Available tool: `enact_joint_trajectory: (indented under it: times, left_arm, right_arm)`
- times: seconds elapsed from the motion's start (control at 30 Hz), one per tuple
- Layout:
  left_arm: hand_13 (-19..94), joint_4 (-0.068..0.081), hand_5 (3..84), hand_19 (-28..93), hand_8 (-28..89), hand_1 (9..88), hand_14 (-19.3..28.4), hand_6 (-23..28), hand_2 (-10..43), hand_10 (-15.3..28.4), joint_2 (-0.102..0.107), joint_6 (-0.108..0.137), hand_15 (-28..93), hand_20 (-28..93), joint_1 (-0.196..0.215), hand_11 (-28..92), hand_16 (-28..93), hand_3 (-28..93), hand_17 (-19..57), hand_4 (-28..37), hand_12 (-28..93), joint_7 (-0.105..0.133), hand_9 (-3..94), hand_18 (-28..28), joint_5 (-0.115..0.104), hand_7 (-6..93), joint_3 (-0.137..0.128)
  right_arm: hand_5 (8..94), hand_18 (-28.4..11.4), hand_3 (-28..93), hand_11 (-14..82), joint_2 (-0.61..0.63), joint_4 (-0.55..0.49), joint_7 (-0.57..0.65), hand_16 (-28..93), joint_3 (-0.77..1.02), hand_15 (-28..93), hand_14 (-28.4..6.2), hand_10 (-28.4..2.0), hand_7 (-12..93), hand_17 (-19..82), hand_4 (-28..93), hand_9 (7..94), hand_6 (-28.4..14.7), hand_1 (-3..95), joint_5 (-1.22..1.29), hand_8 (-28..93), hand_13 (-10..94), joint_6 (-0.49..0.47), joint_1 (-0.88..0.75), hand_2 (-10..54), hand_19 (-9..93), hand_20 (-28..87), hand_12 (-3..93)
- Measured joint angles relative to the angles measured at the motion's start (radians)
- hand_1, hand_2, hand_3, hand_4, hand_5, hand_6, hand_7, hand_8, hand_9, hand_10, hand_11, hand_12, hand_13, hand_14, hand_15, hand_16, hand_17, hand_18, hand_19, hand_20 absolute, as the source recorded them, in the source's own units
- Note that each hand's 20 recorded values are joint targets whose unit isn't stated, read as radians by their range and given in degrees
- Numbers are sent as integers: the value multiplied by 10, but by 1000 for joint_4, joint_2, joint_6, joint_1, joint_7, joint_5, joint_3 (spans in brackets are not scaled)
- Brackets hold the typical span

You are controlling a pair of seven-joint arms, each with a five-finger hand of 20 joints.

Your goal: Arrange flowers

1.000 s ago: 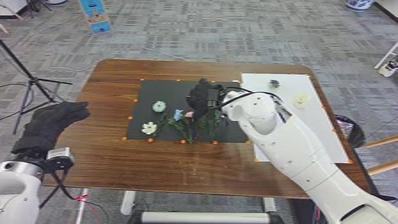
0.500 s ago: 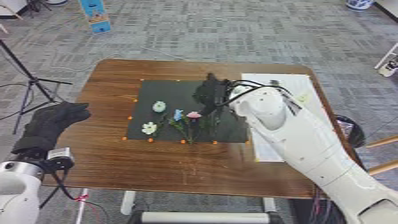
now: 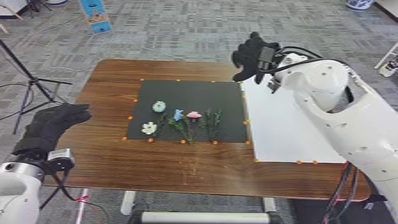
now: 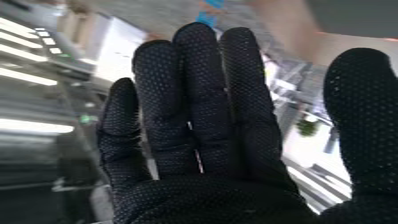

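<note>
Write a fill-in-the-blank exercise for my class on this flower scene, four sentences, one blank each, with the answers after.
The pink flower has a ____ flower just to its left.
Both lie on a ____ mat.
The sheet to the right of the mat is ____.
The hand by the sheet's far end is the robot's ____ one.
Missing words: blue; black; white; right.

there is room over the black mat [image 3: 202,90] beyond the obstructing flowers [image 3: 194,115].

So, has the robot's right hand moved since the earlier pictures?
Yes. In the head view, the right hand was over the black mat; now it is farther away and to the right, near the white sheet's far end.
</note>
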Motion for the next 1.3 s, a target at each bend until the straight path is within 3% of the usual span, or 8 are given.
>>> enact_joint_trajectory:
  times: [0.23, 0.37, 0.47, 0.57, 0.67, 0.73, 0.93, 1.3]
  left_arm:
    - [416, -4, 552, 94, -68, 245, 164, 31, 84, 132, -1, -2, 253, 208, 23, 249, 42, 709, 63, -280, 190, -1, 543, 125, 0, 183, -18]
    - [416, -8, 553, 94, -68, 246, 165, 32, 84, 132, -3, -2, 255, 208, 34, 250, 42, 709, 63, -278, 190, -3, 542, 125, 0, 183, -23]
    - [416, -9, 553, 94, -67, 246, 165, 32, 84, 132, -6, -2, 255, 207, 37, 250, 42, 709, 63, -278, 189, -3, 542, 125, 0, 184, -22]
    - [415, -9, 552, 94, -68, 247, 165, 31, 85, 130, -7, -2, 254, 208, 37, 251, 41, 708, 63, -278, 189, -3, 542, 125, 0, 184, -16]
    - [415, -9, 552, 94, -68, 248, 164, 32, 86, 131, -8, -2, 255, 207, 36, 251, 41, 707, 63, -278, 189, -2, 542, 125, 0, 184, -9]
    - [416, -9, 552, 94, -68, 248, 164, 32, 86, 131, -9, -2, 255, 207, 36, 251, 41, 707, 63, -278, 189, -2, 541, 125, 0, 184, -5]
    - [415, -10, 551, 94, -68, 247, 164, 32, 86, 131, -13, -2, 256, 207, 36, 252, 40, 708, 63, -277, 188, 0, 541, 125, 0, 183, -4]
    - [414, -14, 551, 94, -68, 248, 164, 32, 87, 131, -27, -1, 254, 207, 36, 251, 40, 708, 63, -278, 186, 0, 540, 125, 0, 183, 0]
  right_arm:
    - [611, -265, 638, 241, 116, -31, 82, 357, 197, 544, -190, -168, 178, 187, -208, 672, -40, 58, 15, -58, 563, 24, -173, -95, 626, 622, 271]
    - [635, -273, 631, 242, 132, -4, 128, 361, 301, 554, -198, -172, 182, 191, -213, 680, -43, 32, 37, -51, 572, 26, -265, -95, 633, 629, 272]
    - [643, -273, 632, 253, 129, 59, 142, 367, 324, 571, -198, -172, 197, 197, -215, 689, -39, 32, 15, -46, 578, 62, -296, -95, 645, 637, 276]
    - [661, -277, 629, 264, 113, 156, 117, 374, 332, 585, -197, -173, 214, 205, -223, 702, -34, 4, -86, -51, 586, 162, -305, -93, 658, 648, 281]
    - [714, -281, 595, 267, 78, 231, 95, 380, 361, 592, -200, -177, 214, 220, -221, 750, -34, -22, -155, -51, 605, 197, -309, -52, 674, 657, 279]
    - [754, -283, 587, 277, 60, 241, 118, 383, 370, 599, -200, -178, 225, 230, -218, 782, -31, -22, -130, -47, 625, 150, -310, -36, 686, 663, 281]
    - [785, -284, 572, 284, 16, 235, 299, 390, 388, 612, -200, -179, 230, 248, -210, 809, -32, -7, 31, -45, 648, -146, -294, -12, 706, 673, 283]
    - [808, -284, 565, 291, -17, 274, 347, 396, 405, 617, -199, -175, 232, 261, -189, 830, -29, 47, 17, -45, 667, -187, -266, 35, 720, 679, 285]
